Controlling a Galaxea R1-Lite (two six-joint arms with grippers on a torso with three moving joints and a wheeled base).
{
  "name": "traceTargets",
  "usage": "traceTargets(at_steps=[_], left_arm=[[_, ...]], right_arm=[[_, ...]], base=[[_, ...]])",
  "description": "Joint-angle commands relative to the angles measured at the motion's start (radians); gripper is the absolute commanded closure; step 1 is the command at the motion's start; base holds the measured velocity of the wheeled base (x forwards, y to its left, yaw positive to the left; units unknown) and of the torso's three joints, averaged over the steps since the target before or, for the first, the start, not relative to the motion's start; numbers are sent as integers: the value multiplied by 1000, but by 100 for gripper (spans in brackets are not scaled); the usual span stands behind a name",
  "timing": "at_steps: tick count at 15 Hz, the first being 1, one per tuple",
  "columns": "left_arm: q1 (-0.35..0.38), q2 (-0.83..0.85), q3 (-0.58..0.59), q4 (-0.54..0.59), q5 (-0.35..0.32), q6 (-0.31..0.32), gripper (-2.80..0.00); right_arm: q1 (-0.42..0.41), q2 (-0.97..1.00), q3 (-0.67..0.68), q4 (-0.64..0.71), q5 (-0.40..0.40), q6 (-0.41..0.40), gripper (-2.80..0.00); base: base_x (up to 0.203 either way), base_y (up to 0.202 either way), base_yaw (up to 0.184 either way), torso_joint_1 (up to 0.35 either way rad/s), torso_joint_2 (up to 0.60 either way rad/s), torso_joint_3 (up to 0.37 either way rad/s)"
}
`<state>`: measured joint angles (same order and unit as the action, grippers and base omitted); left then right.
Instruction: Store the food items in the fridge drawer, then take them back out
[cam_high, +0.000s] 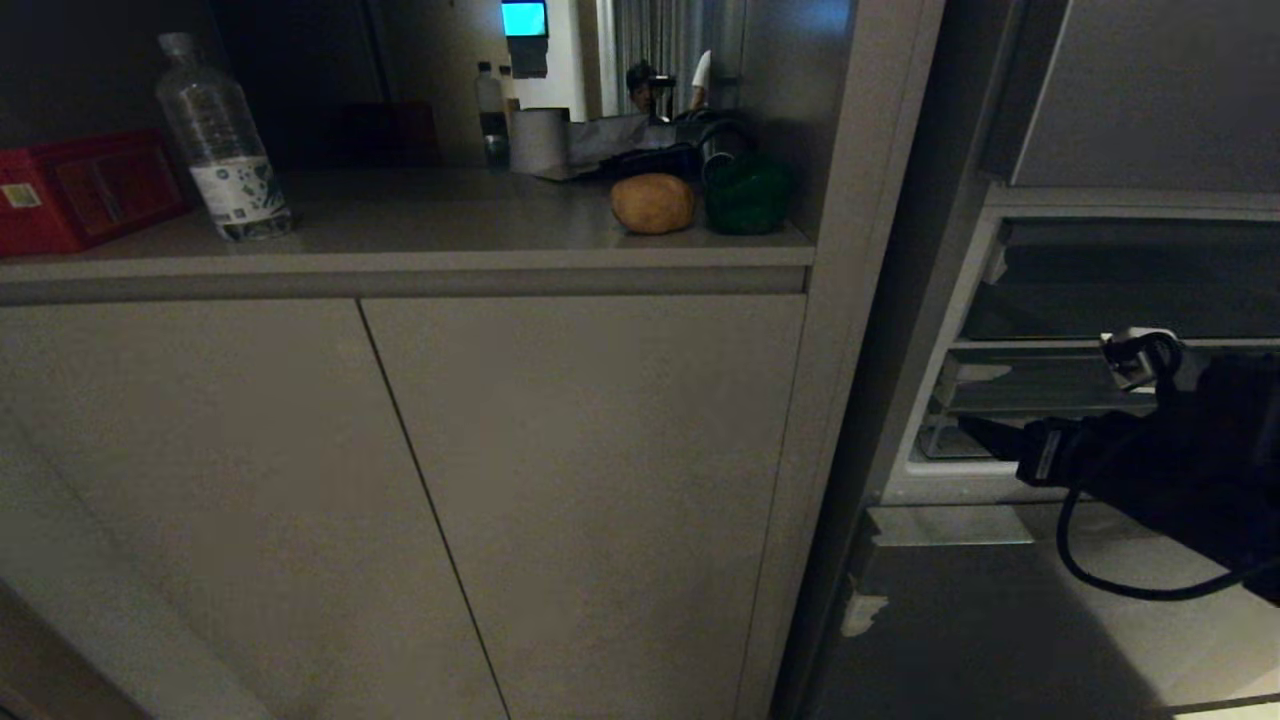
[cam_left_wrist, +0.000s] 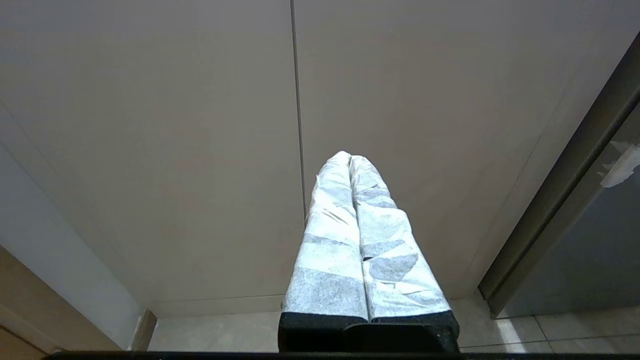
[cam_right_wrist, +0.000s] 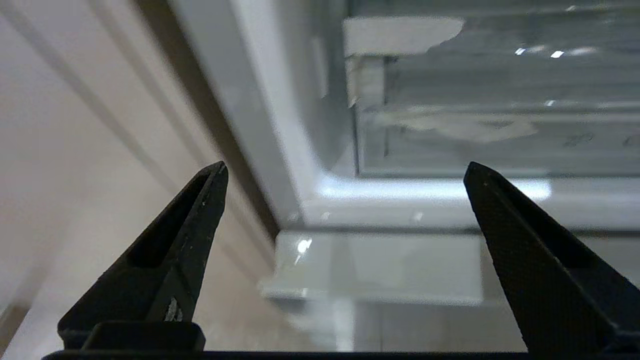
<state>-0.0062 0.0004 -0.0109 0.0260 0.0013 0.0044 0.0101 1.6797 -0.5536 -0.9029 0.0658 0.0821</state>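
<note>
Potato (cam_high: 652, 203) and green pepper (cam_high: 746, 195) sit side by side, close to touching, on the grey counter (cam_high: 420, 225) at its right end, just beside the tall side panel (cam_high: 860, 250) that separates the counter from the fridge (cam_high: 1130, 100). Neither item is held. The fridge compartment stands open on the right of the head view, and the clear plastic drawer (cam_high: 1040, 385) lies inside it, low in the opening, behind the white lower frame (cam_high: 960, 485); its contents cannot be made out. In the right wrist view the drawer (cam_right_wrist: 480, 135) shows as a glossy see-through front with pale reflections, set just beyond the white frame corner (cam_right_wrist: 320, 200). The right gripper (cam_high: 985, 435) is level with the drawer front, pointing toward the left corner of the opening; its jaws are spread wide and grasp nothing, and its black fingers (cam_right_wrist: 185, 240) stand well apart with the frame corner visible between them. The left gripper (cam_left_wrist: 350, 160) hangs low in front of the cabinet doors (cam_left_wrist: 200, 150), its white-wrapped fingers (cam_left_wrist: 330, 240) pressed together and empty. Further along the counter to the left are a clear water bottle (cam_high: 218, 140) standing upright and a red box (cam_high: 85, 190) at the far left edge. At the back of the counter stands a paper roll (cam_high: 540, 140).
</note>
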Motion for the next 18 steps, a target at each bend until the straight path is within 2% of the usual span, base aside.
traceTargets(at_steps=[1,3,7,13,18], left_arm=[[0,0,0,0,0,0,0],[0,0,0,0,0,0,0],[0,0,0,0,0,0,0],[0,0,0,0,0,0,0],[0,1,0,0,0,0,0]], right_arm=[[-6,103,6,-95,-4,0,-280],[-24,145,8,-155,-4,-1,-280],[-26,198,-2,-190,2,5,-280],[-27,337,-20,-393,5,4,-280],[-27,339,-37,-399,5,8,-280]], base=[[0,0,0,0,0,0],[0,0,0,0,0,0],[0,0,0,0,0,0],[0,0,0,0,0,0],[0,0,0,0,0,0]])
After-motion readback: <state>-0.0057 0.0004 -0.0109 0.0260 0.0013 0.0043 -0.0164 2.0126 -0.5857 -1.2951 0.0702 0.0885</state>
